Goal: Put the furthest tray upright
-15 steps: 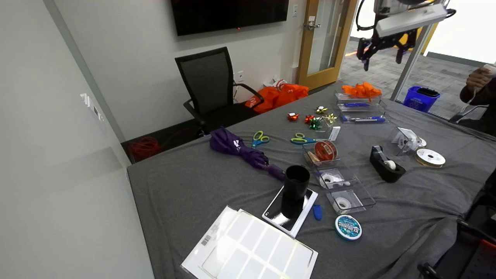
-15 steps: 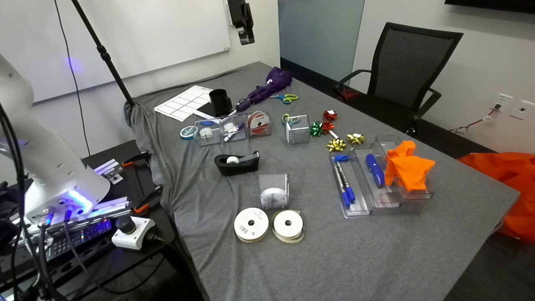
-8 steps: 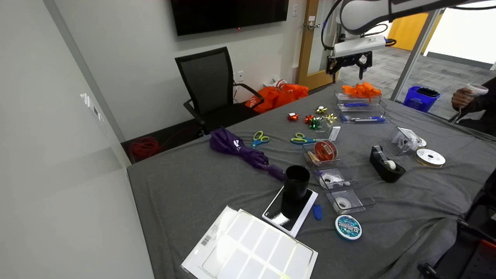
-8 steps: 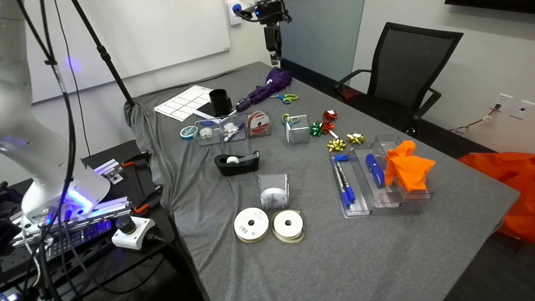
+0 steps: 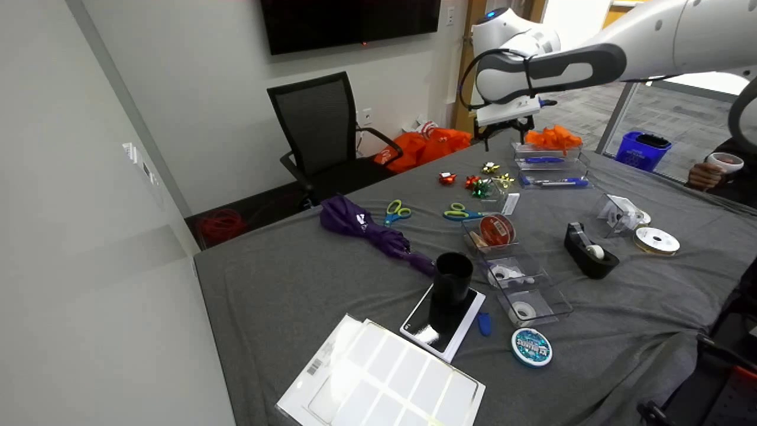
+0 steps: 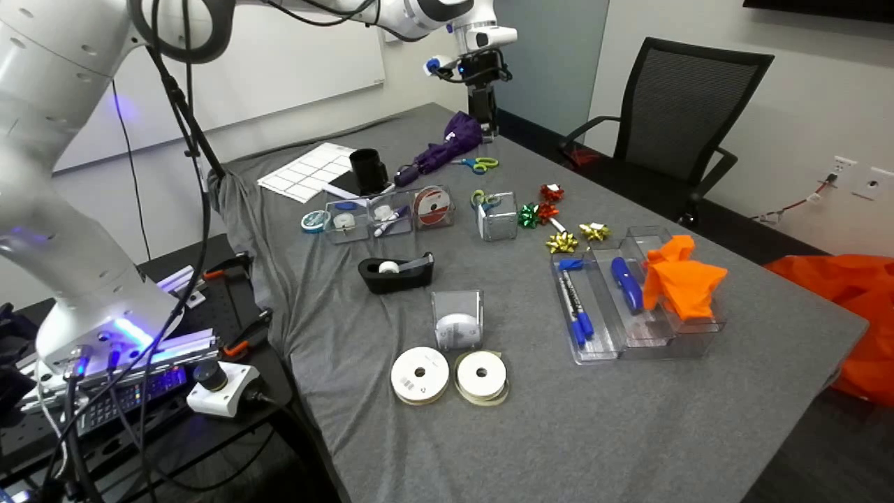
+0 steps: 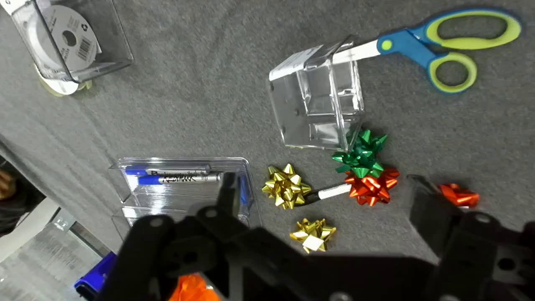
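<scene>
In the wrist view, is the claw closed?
No, the claw is open: its fingers stand well apart, with a gold bow and a red bow showing in the gap between them.

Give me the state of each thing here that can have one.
Gripper: open
Clear holder by the green bow: upright or tipped, cannot tell
Two silver-and-blue markers: capped
Scissors by the holder: blades appear shut
Umbrella: folded
Scissors by the umbrella: too small to tell
Black mug: upright
Tape dispenser: upright, tape roll loaded
Ice Breakers container: lid on
Wall screen: dark
Chair: unoccupied
</scene>
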{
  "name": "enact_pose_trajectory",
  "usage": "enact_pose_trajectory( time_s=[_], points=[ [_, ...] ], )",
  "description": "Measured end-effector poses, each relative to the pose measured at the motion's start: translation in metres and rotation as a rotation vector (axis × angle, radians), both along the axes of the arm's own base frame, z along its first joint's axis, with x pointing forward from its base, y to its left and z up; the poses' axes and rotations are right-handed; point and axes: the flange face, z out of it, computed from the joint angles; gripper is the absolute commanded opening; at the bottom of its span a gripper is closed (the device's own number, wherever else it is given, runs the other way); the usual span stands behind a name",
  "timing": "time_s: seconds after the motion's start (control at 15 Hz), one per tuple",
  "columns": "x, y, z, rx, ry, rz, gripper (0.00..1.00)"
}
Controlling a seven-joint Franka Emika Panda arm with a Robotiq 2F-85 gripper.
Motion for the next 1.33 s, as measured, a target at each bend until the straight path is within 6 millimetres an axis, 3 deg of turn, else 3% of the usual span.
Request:
enact_pose_trajectory(
  time_s=[0.2, 0.8, 1.33],
  points=[
    [0.008, 0.001, -0.028, -0.039, 0.013, 0.007, 1.0],
    [0.01, -0.001, -0.029, -0.033, 0.019, 0.049, 1.0],
    [0.012, -0.03, -0.086, 0.072, 0.098, 0.294, 1.0]
  ],
)
